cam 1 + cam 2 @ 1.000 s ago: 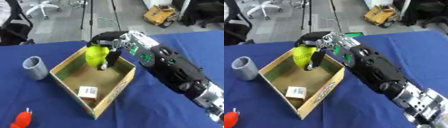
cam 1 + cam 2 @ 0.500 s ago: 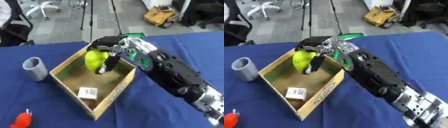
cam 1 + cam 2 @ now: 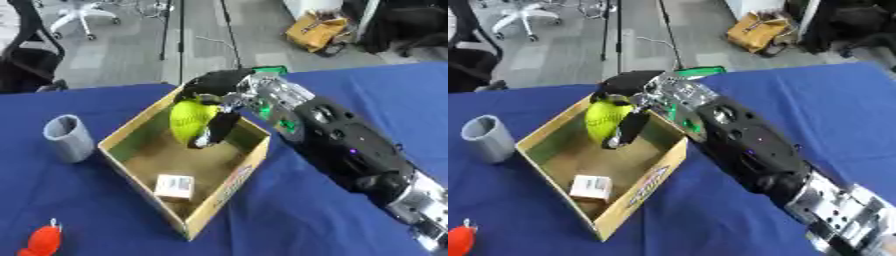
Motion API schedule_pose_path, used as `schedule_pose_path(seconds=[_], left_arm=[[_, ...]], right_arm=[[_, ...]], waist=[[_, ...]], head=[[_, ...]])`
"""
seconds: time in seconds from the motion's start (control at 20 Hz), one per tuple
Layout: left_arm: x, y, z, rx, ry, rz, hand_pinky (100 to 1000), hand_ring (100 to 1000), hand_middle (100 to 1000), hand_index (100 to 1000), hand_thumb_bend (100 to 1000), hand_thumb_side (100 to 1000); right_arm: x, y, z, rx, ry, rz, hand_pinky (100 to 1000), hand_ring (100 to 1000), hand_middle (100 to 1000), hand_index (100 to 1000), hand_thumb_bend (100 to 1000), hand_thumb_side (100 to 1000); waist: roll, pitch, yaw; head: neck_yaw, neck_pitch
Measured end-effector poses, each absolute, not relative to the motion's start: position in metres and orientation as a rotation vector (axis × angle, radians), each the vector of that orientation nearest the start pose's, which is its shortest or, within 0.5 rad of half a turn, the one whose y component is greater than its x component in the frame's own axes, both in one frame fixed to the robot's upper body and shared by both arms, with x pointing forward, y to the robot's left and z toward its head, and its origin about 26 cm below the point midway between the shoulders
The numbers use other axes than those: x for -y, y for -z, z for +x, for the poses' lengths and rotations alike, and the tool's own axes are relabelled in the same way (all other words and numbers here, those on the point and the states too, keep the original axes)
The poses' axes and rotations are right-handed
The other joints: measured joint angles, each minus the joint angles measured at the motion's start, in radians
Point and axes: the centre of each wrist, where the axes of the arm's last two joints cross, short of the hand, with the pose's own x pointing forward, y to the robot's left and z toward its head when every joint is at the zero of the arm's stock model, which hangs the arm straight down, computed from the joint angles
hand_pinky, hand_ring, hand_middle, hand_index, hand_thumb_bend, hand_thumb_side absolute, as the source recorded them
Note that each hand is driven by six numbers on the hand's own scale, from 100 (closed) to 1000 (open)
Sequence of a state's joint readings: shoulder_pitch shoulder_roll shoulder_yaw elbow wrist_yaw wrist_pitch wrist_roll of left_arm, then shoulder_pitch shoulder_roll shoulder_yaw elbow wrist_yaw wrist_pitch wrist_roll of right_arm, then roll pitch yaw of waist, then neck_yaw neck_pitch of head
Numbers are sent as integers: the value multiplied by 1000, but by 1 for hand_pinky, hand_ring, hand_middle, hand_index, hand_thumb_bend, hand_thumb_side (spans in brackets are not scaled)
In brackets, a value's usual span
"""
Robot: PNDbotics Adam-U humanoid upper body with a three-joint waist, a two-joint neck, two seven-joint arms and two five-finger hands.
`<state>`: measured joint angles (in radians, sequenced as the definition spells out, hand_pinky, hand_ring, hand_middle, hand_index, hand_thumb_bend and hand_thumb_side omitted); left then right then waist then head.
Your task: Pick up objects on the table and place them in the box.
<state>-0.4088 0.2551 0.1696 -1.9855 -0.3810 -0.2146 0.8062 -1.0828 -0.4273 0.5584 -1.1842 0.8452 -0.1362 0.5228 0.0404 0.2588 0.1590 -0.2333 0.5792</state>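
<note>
An open cardboard box (image 3: 247, 169) sits on the blue table. My right hand (image 3: 215, 88) reaches over its far side, fingers and thumb curled round a yellow-green ball (image 3: 189, 119) held inside the box above the floor. A small white carton (image 3: 174, 186) lies on the box floor near the front. A grey cup (image 3: 68, 137) stands left of the box. A red object (image 3: 42, 241) lies at the lower left. My left hand does not show in either view.
The blue table (image 3: 324, 225) spreads to the right and front of the box. Beyond the table's far edge are office chairs (image 3: 31, 55), a tripod stand (image 3: 166, 30) and a yellow bag (image 3: 317, 31) on the floor.
My right hand has carried the ball a little lower and further into the box. The view has also shifted slightly.
</note>
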Motion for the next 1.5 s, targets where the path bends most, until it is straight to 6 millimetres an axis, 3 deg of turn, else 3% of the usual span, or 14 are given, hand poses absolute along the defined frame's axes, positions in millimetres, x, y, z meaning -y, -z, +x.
schedule_pose_path(seconds=[0.05, 0.25, 0.4, 0.8, 1.2, 1.5], left_arm=[[-281, -233, 309, -3121, 726, -1100, 936, 860, 835, 801, 100, 976], [-281, -234, 309, -3120, 727, -1098, 936, 860, 835, 801, 100, 977], [-281, -234, 309, -3119, 727, -1096, 937, 860, 835, 801, 100, 978], [-281, -234, 309, -3119, 728, -1096, 938, 859, 834, 800, 100, 978], [-281, -234, 309, -3119, 728, -1096, 938, 859, 834, 801, 100, 979], [-281, -234, 309, -3118, 731, -1099, 938, 860, 836, 804, 100, 979]], right_arm=[[141, -249, 446, -1987, 2778, 1219, 956, 972, 877, 979, 485, 741], [139, -252, 444, -1959, 2794, 1180, 1000, 1000, 912, 1000, 481, 770], [136, -259, 441, -1947, 2796, 1150, 1000, 1000, 996, 1000, 450, 766], [135, -267, 436, -1965, 2801, 1108, 1000, 1000, 1000, 1000, 441, 776], [136, -299, 423, -2103, 2648, 1173, 1000, 1000, 995, 1000, 413, 787], [145, -333, 407, -2325, 2398, 1245, 1000, 1000, 957, 1000, 373, 794]], waist=[[0, 0, 0], [0, 0, -3], [-1, 0, -4], [-3, 0, -5], [-5, -1, -10], [-1, -7, -15]], head=[[0, 0], [3, 0], [4, -1], [5, -1], [8, 0], [11, 1]])
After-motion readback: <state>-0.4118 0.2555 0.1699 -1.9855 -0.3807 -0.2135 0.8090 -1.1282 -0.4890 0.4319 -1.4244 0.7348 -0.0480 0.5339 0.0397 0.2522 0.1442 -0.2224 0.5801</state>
